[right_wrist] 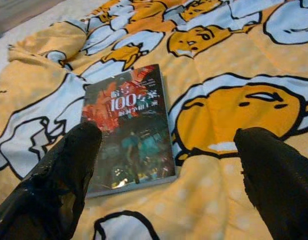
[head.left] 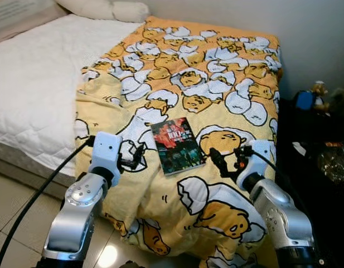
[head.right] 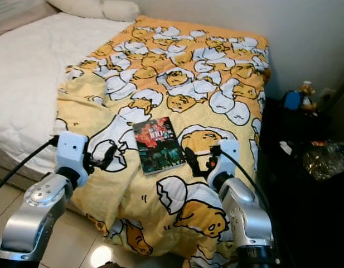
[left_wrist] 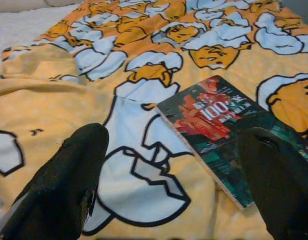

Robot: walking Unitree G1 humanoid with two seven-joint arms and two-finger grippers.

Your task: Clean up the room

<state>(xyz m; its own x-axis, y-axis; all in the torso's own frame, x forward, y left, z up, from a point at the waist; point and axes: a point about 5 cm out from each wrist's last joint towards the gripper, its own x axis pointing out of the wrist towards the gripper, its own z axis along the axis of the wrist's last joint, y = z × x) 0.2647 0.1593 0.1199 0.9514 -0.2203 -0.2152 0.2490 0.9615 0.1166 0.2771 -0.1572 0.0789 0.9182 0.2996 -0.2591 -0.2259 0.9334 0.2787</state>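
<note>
Head views: book [head.left: 177, 145] flat on yellow egg-print blanket [head.left: 216, 84] near the bed's foot, between left claw [head.left: 134, 156] and right claw [head.left: 226, 162]; dark nightstand [head.left: 316, 145] clutter indistinct.
Left wrist: fingers [left_wrist: 64, 185] apart; cover reads "100".
Right wrist: fingers [right_wrist: 54, 185] apart, other cover writing illegible.

A bed [head.left: 32, 106] is seen stretching away toward twelve o'clock, its white quilted mattress left bare on the nine o'clock side. A yellow blanket [head.left: 216, 78] printed with cartoon egg figures is spread over the three o'clock half and is draped over the near edge at six o'clock. A book [head.left: 177, 145] with a dark red-and-green cover is laid flat on the blanket near that edge. Two white pillows [head.left: 107, 9] are set at eleven o'clock.
</note>
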